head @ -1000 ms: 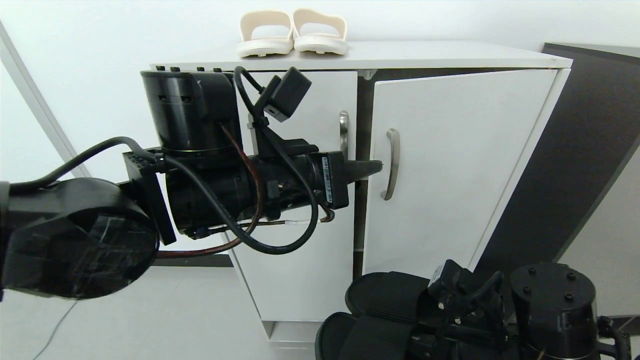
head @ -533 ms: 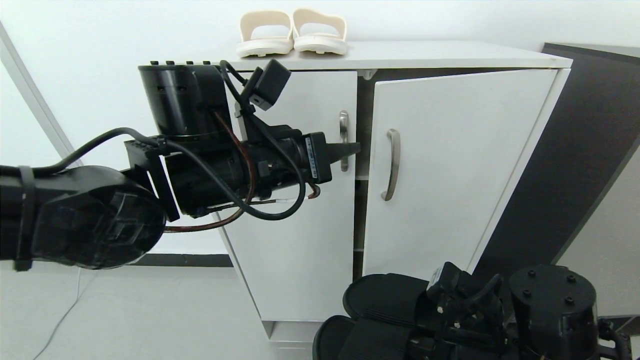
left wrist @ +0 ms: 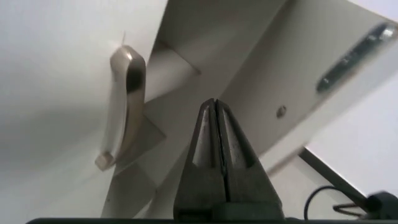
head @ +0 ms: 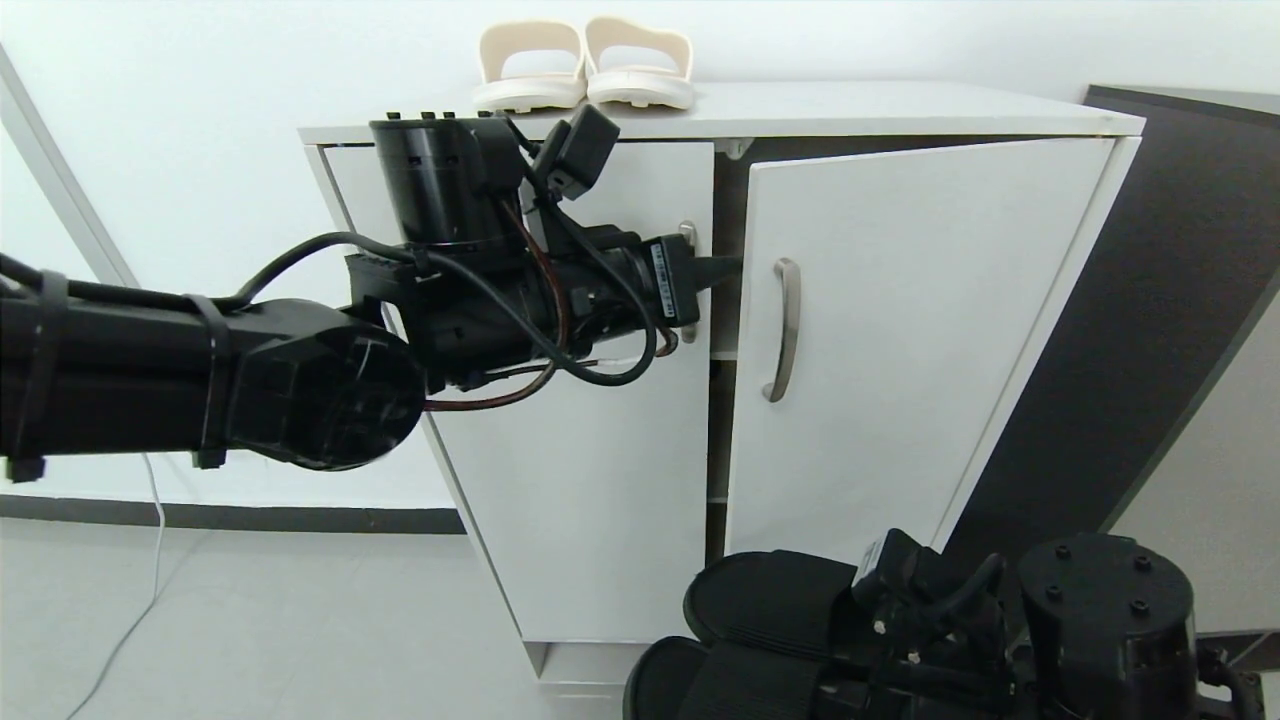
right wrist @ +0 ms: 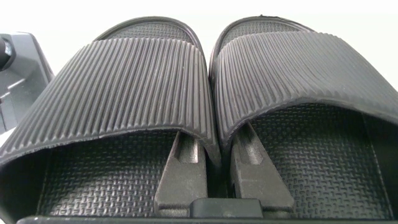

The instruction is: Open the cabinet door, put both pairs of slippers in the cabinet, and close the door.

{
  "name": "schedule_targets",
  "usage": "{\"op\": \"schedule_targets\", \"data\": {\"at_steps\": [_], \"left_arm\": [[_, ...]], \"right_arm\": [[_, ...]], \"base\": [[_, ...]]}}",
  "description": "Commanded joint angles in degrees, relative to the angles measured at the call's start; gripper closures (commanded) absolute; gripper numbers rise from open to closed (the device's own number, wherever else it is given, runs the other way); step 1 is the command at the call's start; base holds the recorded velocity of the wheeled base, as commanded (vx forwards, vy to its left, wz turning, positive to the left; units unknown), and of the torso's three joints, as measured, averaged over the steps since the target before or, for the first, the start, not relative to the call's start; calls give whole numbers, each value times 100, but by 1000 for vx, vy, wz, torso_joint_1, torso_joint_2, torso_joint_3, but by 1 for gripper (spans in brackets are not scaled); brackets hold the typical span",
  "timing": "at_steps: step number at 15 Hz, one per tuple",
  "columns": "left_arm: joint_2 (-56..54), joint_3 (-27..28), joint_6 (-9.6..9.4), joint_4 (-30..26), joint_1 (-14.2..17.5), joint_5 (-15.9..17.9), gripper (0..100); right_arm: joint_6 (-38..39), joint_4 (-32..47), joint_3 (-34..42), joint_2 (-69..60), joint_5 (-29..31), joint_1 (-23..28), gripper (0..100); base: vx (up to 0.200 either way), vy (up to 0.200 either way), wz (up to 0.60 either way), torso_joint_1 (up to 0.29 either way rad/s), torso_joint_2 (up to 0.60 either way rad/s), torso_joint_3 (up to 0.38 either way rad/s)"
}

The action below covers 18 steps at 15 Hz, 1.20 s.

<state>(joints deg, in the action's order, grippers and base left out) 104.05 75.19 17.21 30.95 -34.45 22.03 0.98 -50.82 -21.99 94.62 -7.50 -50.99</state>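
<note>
From the head, the left tool [head: 736, 265] points at the dark gap between the two doors of the white cabinet [head: 900, 110], right by the left door handle [head: 688, 232]. The cream slippers [head: 585, 65] sit on the cabinet top, above the tool. The black slippers [head: 770, 610] are far below it. Behind are a white wall [head: 200, 80] and a grey floor [head: 250, 620].

From the left wrist, the left tool is pressed tight together and holds nothing.

From the right wrist, the right tool [right wrist: 217, 168] has one finger in each black slipper and squeezes their inner sides together.
</note>
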Motion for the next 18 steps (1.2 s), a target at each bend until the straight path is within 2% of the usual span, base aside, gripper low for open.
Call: {"op": "schedule_targets", "data": {"at_steps": [1,5,7,9,12,14,18], "left_arm": [[169,110,1,-1,-9,3,100],[256,233,19,-1,-35,12,100],[256,242,133,7,-35,38,100],[248,268,353,69,-35,109,100],[256,242,353,157,-44,117,100],[309,233,344,157,-229,109,100],[283,127,265,183,-835,74,100]], "right_arm": [[-1,-7,2,-5,3,-42,100],[-10,-7,2,-32,20,-209,100],[-10,-7,28,-23,20,-244,100],[-10,2,72,-14,20,-271,100],[-10,-7,99,-5,20,-280,100],[-18,-7,116,-23,20,-332,100],[-18,-15,230,-146,-15,-491,100]], "base": [[0,0,0,0,0,0],[0,0,0,0,0,0],[0,0,0,0,0,0],[-200,0,0,5,0,2],[-200,0,0,9,1,1],[-200,0,0,-2,0,5],[-200,0,0,-2,0,6]]}}
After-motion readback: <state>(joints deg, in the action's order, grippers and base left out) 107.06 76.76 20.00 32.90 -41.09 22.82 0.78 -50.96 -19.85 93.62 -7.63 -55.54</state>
